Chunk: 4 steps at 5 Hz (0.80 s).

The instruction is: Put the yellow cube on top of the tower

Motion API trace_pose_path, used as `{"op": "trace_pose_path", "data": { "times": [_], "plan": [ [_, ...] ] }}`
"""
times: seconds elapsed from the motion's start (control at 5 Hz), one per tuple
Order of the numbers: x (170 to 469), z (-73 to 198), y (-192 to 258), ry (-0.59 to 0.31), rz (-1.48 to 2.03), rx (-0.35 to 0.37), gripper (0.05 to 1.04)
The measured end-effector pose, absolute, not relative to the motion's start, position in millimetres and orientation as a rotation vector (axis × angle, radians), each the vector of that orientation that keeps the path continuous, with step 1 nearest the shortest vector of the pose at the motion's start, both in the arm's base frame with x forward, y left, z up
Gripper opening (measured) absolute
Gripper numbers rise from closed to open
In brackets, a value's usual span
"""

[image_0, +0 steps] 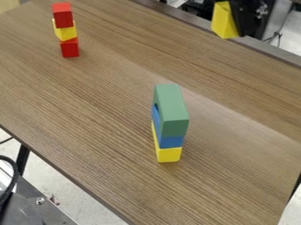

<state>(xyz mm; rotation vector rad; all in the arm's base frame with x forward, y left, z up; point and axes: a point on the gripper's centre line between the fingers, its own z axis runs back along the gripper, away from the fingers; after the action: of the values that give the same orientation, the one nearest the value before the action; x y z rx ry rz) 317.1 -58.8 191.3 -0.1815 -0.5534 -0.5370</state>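
Tool hanging at the far right, above the worktop's far edge, and gripping the yellow cube. Cube showing on the left side of the black finger. Tower at far left standing upright: red cube sitting lowest, second yellow cube resting on it, looking slightly turned, another red cube topping it. Nearer, right of that tower, a yellow block is carrying a blue block, with a green block lying on top.
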Motion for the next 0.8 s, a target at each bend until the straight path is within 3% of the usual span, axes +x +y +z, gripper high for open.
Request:
{"op": "trace_pose_path", "data": {
  "times": [0.4, 0.8],
  "plan": [
    [282.8, 185.3, -50.6, -0.548, -0.465, -0.121, 0.59],
    [262.5, 159.9, -52.7, -0.511, -0.501, -0.133, 0.59]
  ]
}}
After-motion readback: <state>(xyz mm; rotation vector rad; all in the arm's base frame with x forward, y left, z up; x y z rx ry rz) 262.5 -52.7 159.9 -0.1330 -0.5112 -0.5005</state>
